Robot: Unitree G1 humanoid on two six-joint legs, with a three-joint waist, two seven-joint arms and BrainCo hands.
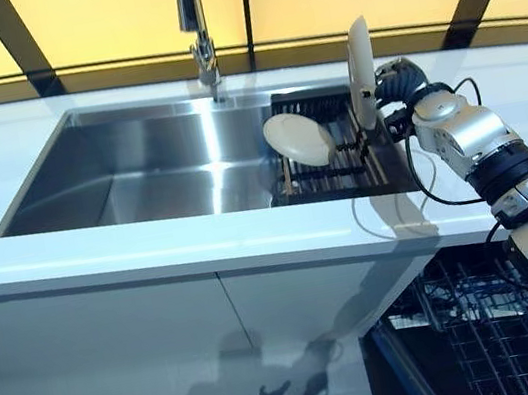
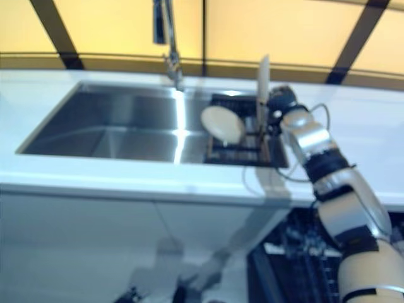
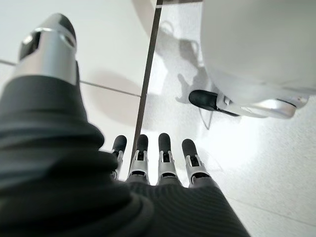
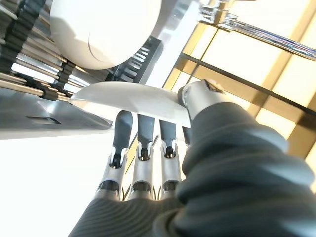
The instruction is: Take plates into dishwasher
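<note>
**Plate pinched at the rack**

While a second plate (image 1: 299,139) leans in the drying rack (image 1: 339,160) just beside it, the right hand (image 1: 381,97) pinches an upright plate (image 1: 361,68) by its rim, thumb against fingers. Glazed, stiff and breakable, it probably slips easily. The left hand (image 3: 148,158) hangs low, fingers straight.

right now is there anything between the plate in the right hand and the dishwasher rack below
The right hand pinches the upright plate over the drying rack. The countertop edge lies between it and the open dishwasher rack below, so the plate must clear that edge. Nothing else visibly blocks.
</note>
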